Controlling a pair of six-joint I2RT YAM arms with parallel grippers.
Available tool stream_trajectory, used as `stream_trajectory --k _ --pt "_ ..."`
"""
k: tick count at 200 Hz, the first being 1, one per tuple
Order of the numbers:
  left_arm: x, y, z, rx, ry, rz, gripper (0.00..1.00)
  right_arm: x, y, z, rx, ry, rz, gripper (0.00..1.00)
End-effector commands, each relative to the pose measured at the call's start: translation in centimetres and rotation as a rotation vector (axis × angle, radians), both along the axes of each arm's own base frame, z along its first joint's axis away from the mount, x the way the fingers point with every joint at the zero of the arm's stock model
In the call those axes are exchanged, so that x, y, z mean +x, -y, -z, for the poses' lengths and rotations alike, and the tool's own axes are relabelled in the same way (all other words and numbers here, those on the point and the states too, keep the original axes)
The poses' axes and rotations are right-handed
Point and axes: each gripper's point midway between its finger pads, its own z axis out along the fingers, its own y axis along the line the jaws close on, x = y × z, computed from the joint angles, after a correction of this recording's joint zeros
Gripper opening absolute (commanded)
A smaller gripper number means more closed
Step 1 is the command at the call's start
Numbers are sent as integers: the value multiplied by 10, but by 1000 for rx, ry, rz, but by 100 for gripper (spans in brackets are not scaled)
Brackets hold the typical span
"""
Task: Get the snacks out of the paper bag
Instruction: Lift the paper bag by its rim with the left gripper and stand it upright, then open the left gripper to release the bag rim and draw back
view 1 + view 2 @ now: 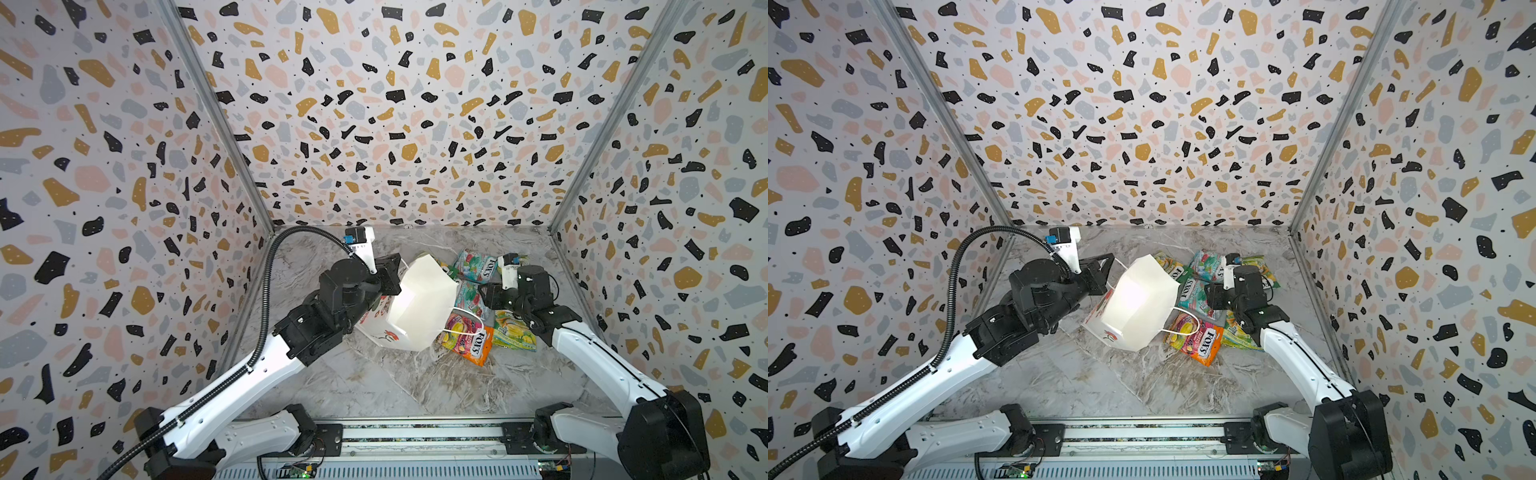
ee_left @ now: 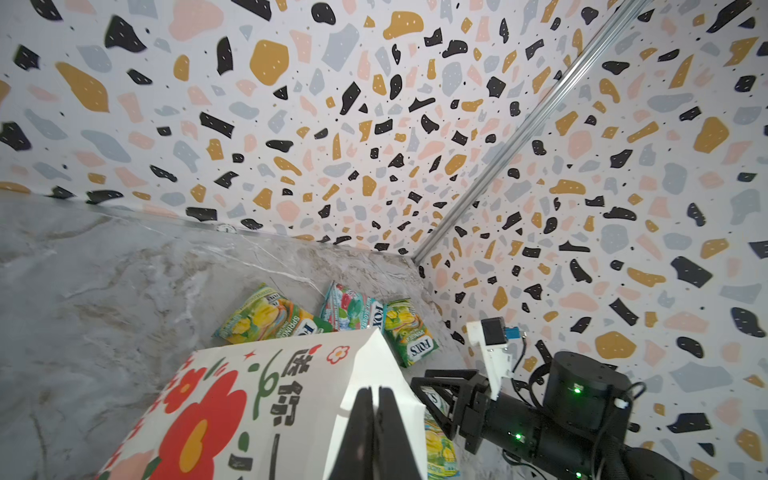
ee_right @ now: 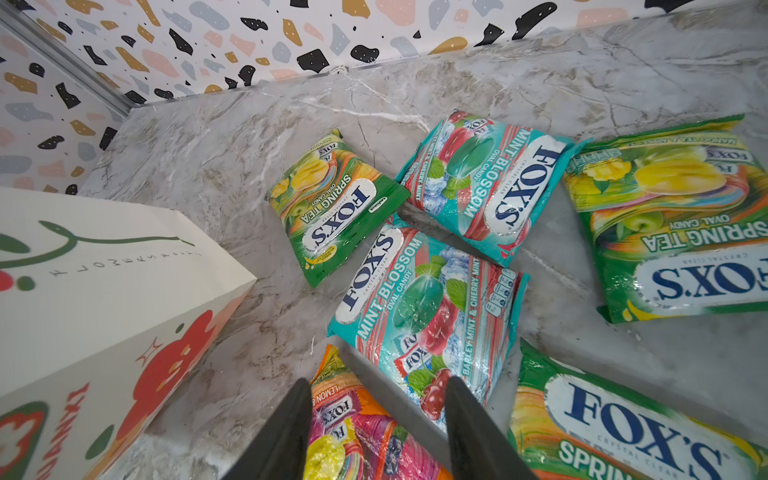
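Paper, stiff, white and sharply creased, makes the paper bag (image 1: 419,303), tilted at the lower middle of both top views over the veined marble table (image 1: 374,382), one cord handle pinched between the closed black fingers of the left gripper (image 2: 376,392). Glossy, crinkled flat snacks (image 3: 424,307) lie scattered just right of it, under the right gripper (image 3: 378,380), whose tapered jaws stand half apart, empty.
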Motion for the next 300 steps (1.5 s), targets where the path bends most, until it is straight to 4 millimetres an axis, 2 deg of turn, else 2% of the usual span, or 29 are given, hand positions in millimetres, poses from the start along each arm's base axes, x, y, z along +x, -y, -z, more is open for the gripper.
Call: stream_trajectory --k 1,71,95,114,137,156,176,240,300 --pt "-7 19 -33 -155 12 107 0 0 4 0 -16 -1 12 54" --pt "-19 33 -66 -276 6 211 0 2 30 -1 -89 -6 135 54" --pt "-18 32 -61 -268 8 206 0 1 26 -1 -74 -8 116 54" --pt "-14 32 -44 -261 1 202 0 -1 12 -3 -33 -8 45 54" --pt "-4 28 -9 -219 -22 167 0 -5 -7 -1 26 -25 -47 54" --pt "5 18 18 -174 -46 118 0 -9 -24 0 77 -46 -129 54" --pt "11 2 34 -150 -51 56 0 -11 -40 -1 121 -53 -197 54" --pt "17 -36 36 -38 0 -76 0 -15 -86 0 174 -71 -324 54" --pt "21 -48 46 20 5 -118 0 -17 -121 12 181 -115 -399 54"
